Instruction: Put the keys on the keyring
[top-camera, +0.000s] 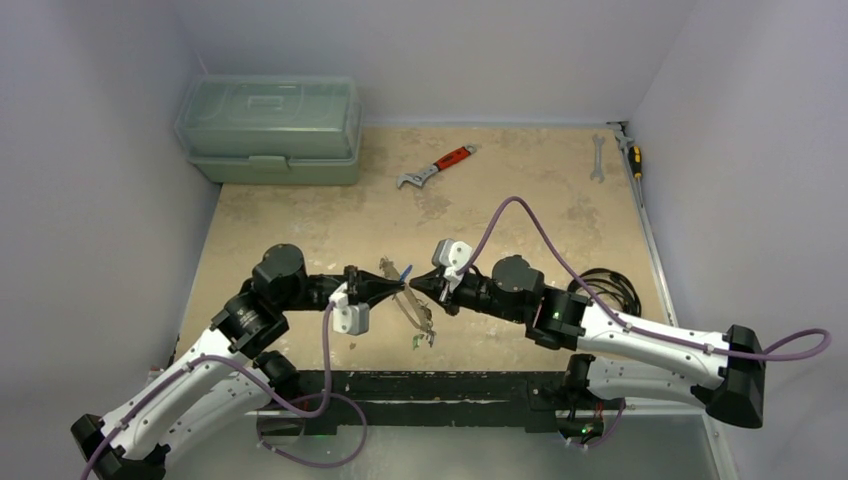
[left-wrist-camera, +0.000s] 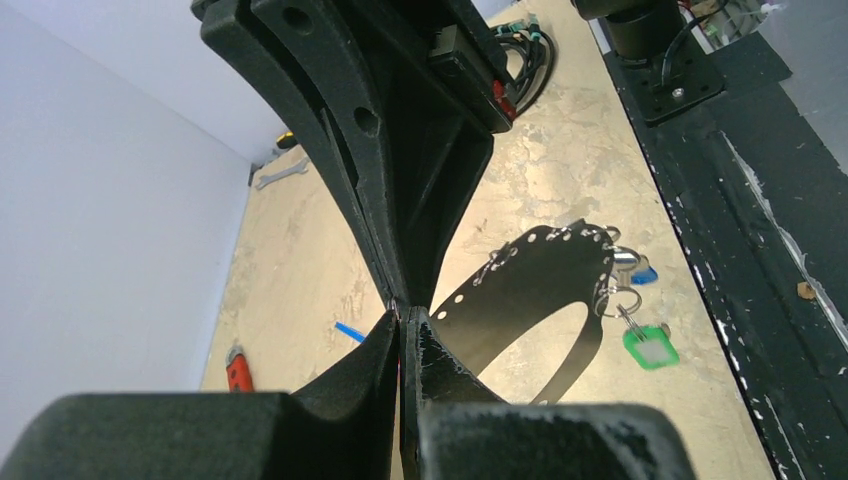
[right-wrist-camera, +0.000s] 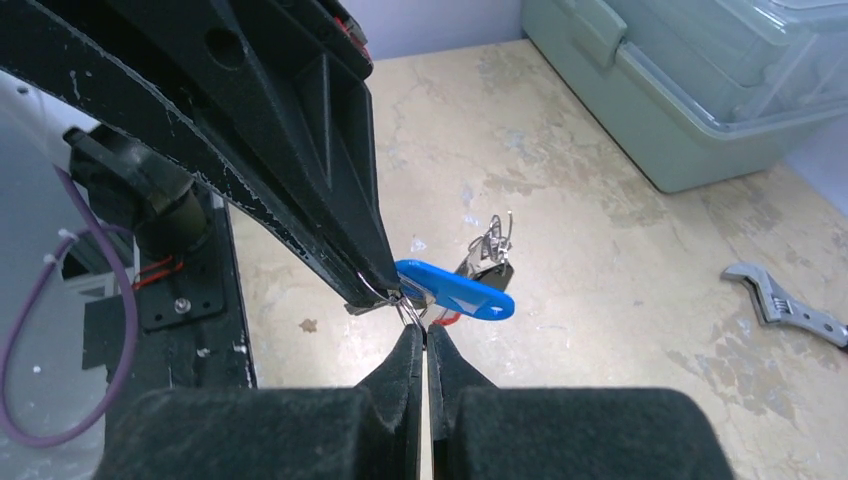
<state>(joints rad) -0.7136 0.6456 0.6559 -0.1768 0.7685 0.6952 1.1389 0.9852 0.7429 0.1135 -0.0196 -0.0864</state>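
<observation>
tan table (top-camera: 300, 230), green toolbox (top-camera: 268, 130) in its far left corner. left gripper (left-wrist-camera: 405, 325) and right gripper (right-wrist-camera: 424, 340) meet tip to tip mid-table. left gripper is pinched tight on the keyring (top-camera: 412, 305), which slants down toward the near edge. red-handled wrench (top-camera: 437, 167) lies far back. right gripper is clamped on the blue-tag key (right-wrist-camera: 455, 290) at its wire. other keys (top-camera: 424, 340), one green-tagged, sit at the ring's low end.

Glossy blue plastic key tag (right-wrist-camera: 455, 290); matt, mottled beige table (right-wrist-camera: 600, 260).
</observation>
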